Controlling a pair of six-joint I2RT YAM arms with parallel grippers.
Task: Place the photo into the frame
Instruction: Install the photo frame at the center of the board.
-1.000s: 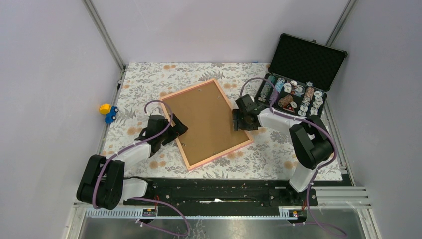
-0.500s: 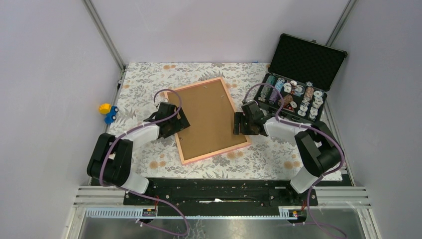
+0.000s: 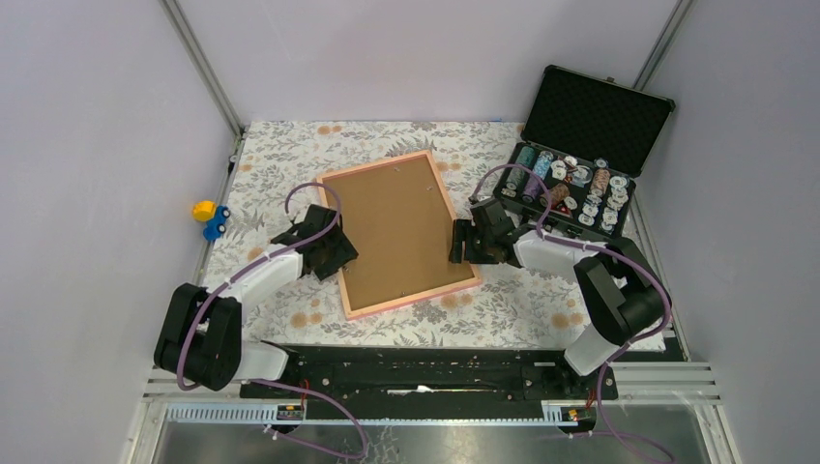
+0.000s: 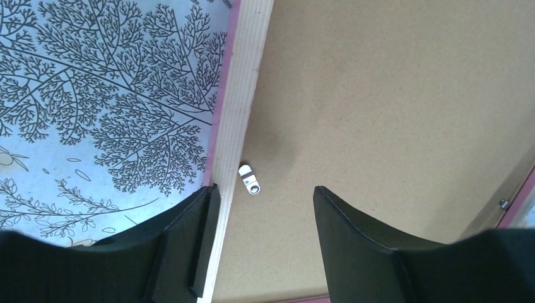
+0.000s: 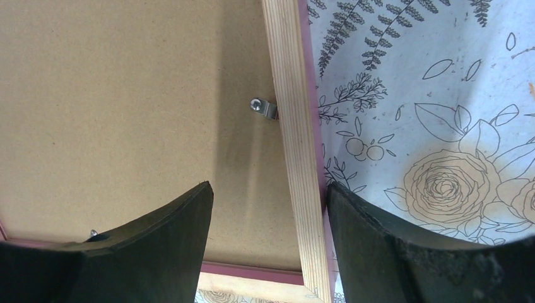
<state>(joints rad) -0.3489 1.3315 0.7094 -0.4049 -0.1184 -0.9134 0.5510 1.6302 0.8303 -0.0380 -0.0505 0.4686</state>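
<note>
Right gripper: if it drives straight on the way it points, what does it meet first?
Likely the frame: the right gripper is open, fingers straddling its wooden side rail near a metal clip, so the rail, or the backing board beside it, comes first. Depth is unclear.

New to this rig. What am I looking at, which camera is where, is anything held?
Two small robot arms are bolted at the table's near edge, each ending in a two-finger pincer. The wide picture looks down from above and behind them; the other two come from a camera on each wrist, so the dark shapes at the bottom are that arm's own fingers. On the floral cloth lies a pink frame, face down, its brown backing board up. A black case stands open at the far right; a small yellow and blue toy sits at the left. The left pincer and right pincer are open, each over a long edge of the frame. Nothing is held. No photo shows.
</note>
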